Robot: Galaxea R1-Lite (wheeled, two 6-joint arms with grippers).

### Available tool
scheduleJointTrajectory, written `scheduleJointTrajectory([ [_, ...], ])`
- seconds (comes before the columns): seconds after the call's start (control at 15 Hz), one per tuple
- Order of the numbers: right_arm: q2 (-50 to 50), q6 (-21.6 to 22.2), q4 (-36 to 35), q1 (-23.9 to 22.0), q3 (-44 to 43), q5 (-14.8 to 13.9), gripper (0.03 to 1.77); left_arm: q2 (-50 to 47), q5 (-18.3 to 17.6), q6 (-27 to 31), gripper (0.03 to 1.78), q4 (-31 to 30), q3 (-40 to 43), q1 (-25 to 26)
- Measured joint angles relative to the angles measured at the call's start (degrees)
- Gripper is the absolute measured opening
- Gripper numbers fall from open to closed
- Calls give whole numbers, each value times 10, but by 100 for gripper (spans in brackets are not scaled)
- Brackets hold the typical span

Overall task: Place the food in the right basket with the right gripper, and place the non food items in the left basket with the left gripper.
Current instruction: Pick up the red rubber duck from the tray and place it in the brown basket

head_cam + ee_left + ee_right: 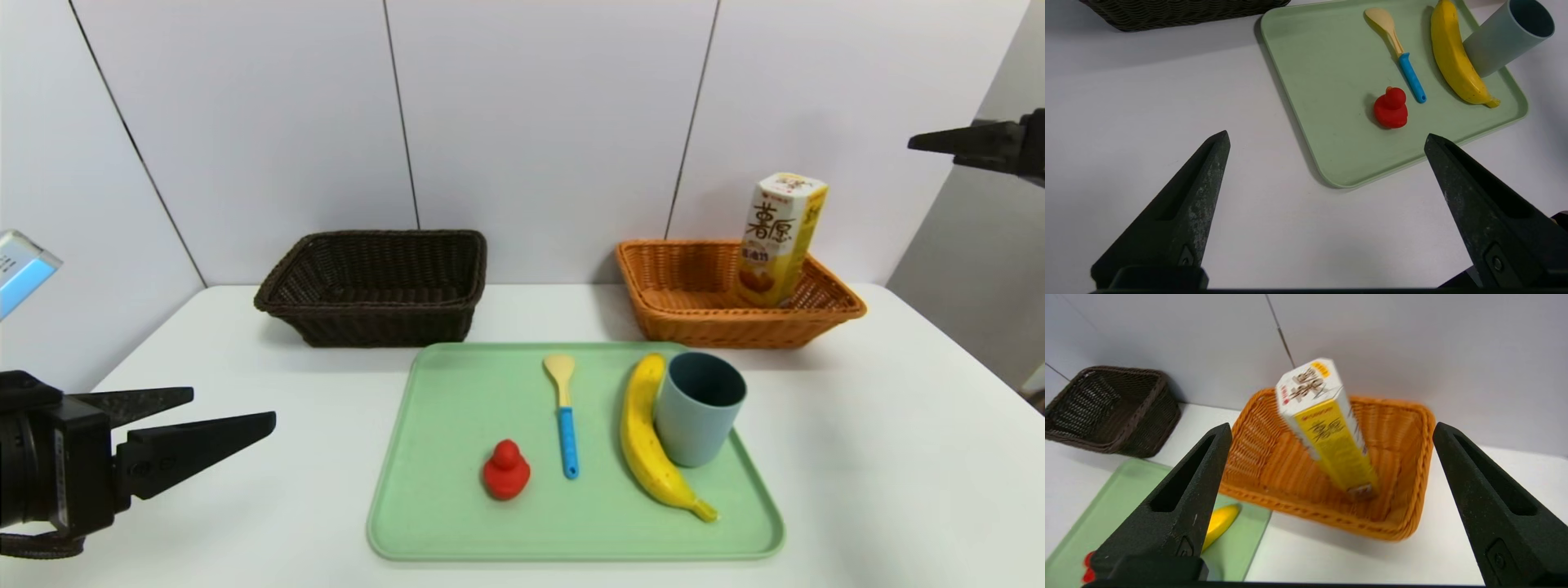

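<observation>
The white-and-yellow snack box (782, 241) stands tilted inside the orange right basket (735, 327), free of any grip. My right gripper (939, 140) hangs open high up, to the right of that basket; its wrist view looks down on the box (1327, 428) and the basket (1404, 465). On the green tray (457, 506) lie a banana (645, 437), a grey-blue cup (698, 408) touching it, a blue-handled spoon (563, 408) and a red duck (505, 471). My left gripper (234, 407) is open and empty, left of the tray. The dark left basket (375, 286) is empty.
Both baskets stand at the back of the white table, against the wall, with a gap between them. Bare tabletop lies between my left gripper (1326, 134) and the tray's near corner (1339, 179). The duck (1390, 109) is the nearest item to it.
</observation>
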Motion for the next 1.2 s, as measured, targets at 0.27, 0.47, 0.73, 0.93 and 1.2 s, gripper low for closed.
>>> scheduleJointTrajectory([
  [0.27, -96, -12, 111, -24, 26, -3, 169, 2, -3, 0, 169, -9, -5, -1],
  [0.47, -178, -49, 184, -54, 68, -5, 169, 12, -4, 0, 169, -21, -12, -1],
  [0.73, -270, -102, 296, -79, 130, -12, 169, 40, -4, -2, 169, -22, -27, -1],
  [0.93, -330, -107, 309, -81, 182, -17, 169, 65, -4, -2, 169, -22, -38, -2],
  [1.2, -377, -124, 363, -75, 213, -18, 169, 100, -6, 2, 169, -22, -61, -4],
])
